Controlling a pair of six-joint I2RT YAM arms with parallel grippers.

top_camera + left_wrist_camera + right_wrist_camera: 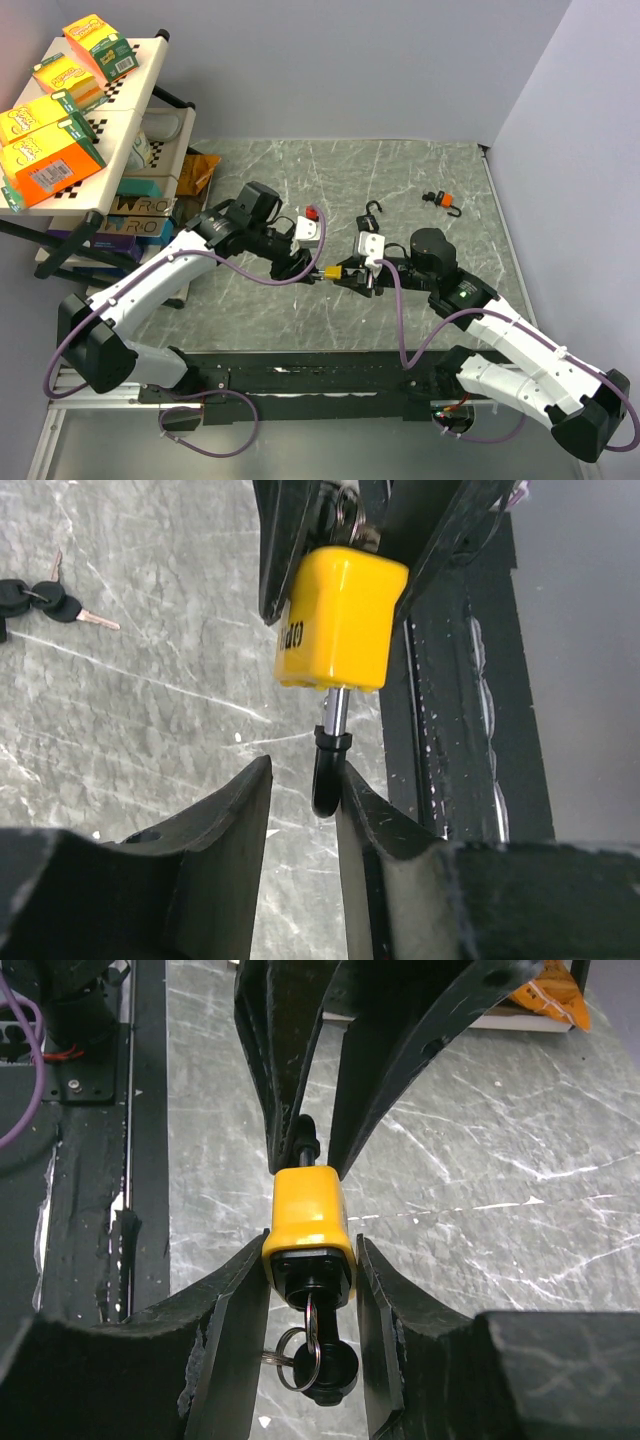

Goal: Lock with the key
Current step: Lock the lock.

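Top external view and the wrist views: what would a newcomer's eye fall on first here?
The yellow padlock, held between both arms above the middle of the table. The right gripper clamps its body, with a key and ring hanging from the keyhole, and the left gripper flanks the shackle. Next, the bright orange and yellow boxes on the shelf at far left.

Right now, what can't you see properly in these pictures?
The key, right wrist view: its blade is buried in the yellow padlock, so its turn is hidden.
The shackle, left wrist view: its bend sits partly behind a finger of the left pincer.
The spare keys, left wrist view: cut off by the left edge.
Padlock lettering, left wrist view: curves out of sight.
Top view: padlock too small for detail.
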